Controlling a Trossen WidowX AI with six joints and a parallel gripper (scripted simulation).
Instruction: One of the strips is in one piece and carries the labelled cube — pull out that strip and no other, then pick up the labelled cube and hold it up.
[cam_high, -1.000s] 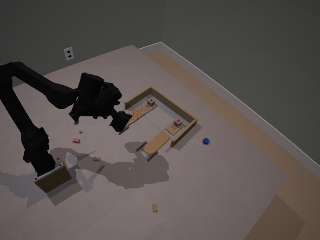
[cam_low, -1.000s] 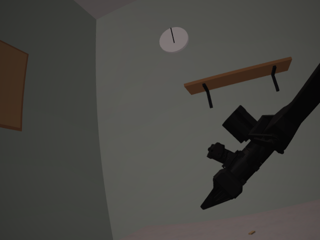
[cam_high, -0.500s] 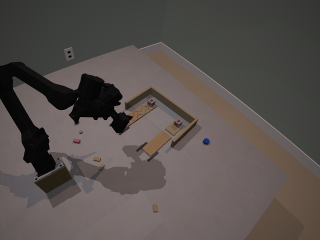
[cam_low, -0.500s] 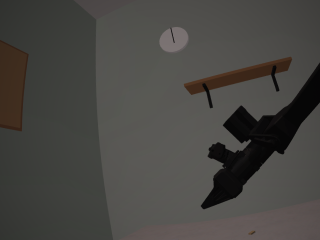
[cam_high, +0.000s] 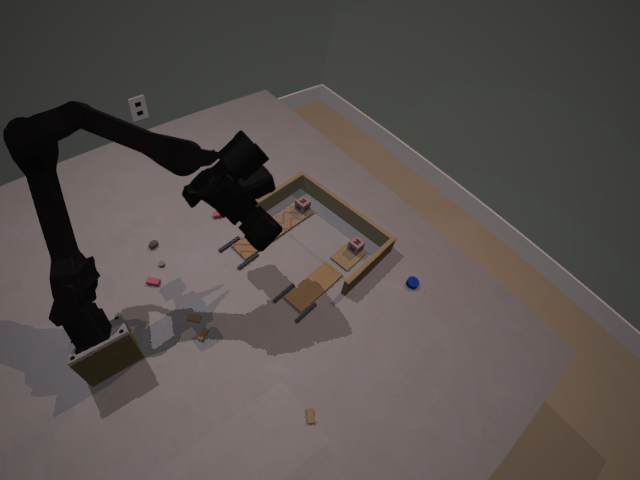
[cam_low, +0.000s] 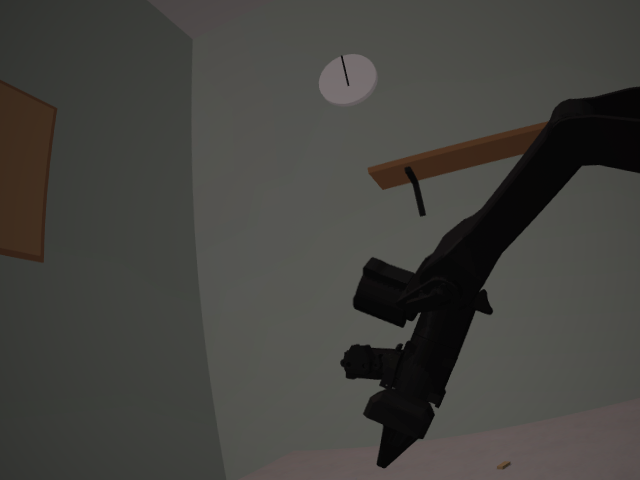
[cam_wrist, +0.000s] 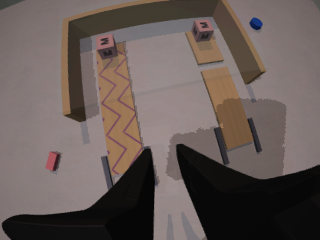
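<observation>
The zigzag-patterned strip is one unbroken piece in the wrist view. A pink cube with dark letters stands on its far end. The plain strip is split by a gap: a long near piece and a short far piece, which carries another pink lettered cube. My gripper is open by a narrow gap, with nothing between its fingertips. It hangs above the near side, between the two strips. Its fingers are hidden in the top view.
A wooden wall bounds the far side and both flanks; the near side is open. Dark bars flank both strips' near ends. A blue disc and a red block lie outside.
</observation>
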